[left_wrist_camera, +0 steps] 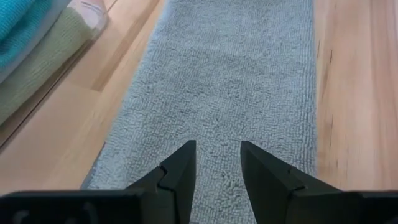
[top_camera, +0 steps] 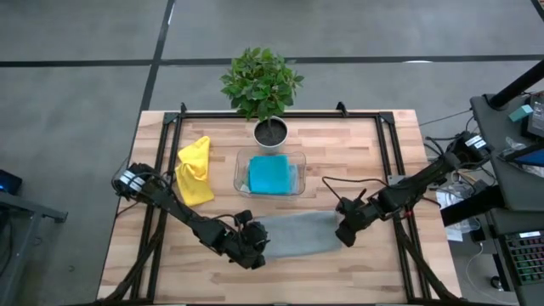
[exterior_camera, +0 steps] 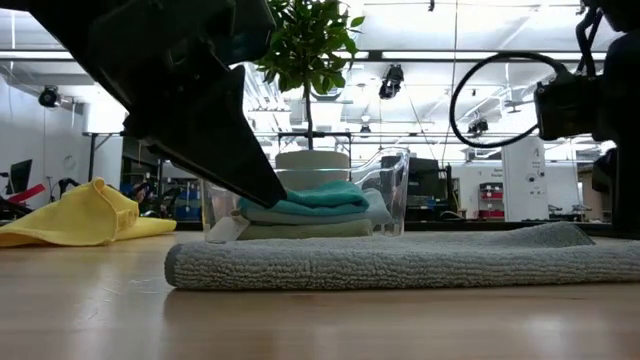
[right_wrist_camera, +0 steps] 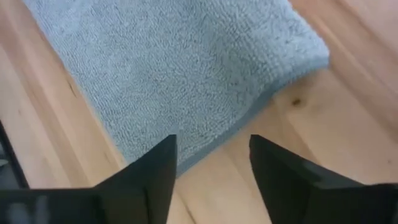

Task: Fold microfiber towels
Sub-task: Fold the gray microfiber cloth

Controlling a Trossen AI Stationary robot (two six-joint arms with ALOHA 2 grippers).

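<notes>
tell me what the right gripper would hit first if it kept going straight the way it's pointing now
Most likely the grey towel. The right gripper has its jaws apart just above the towel's near folded edge, aimed down at it and at the wooden table beneath. Depth is unclear, so it might touch bare wood beside that edge first.

surface: wooden table (top_camera: pixel 357 263) | on it: grey towel (top_camera: pixel 293 235); yellow towel (top_camera: pixel 195 171); clear tray (top_camera: pixel 239 174); potted plant (top_camera: pixel 263 93)

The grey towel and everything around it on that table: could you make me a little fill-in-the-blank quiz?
1. The grey towel lies folded on the ____ table.
2. The clear tray holds a folded stack topped by a ____ towel.
3. The crumpled towel left of the tray is ____.
4. The right gripper stands ____ over the grey towel's edge.

Missing words: wooden; teal; yellow; open
</notes>
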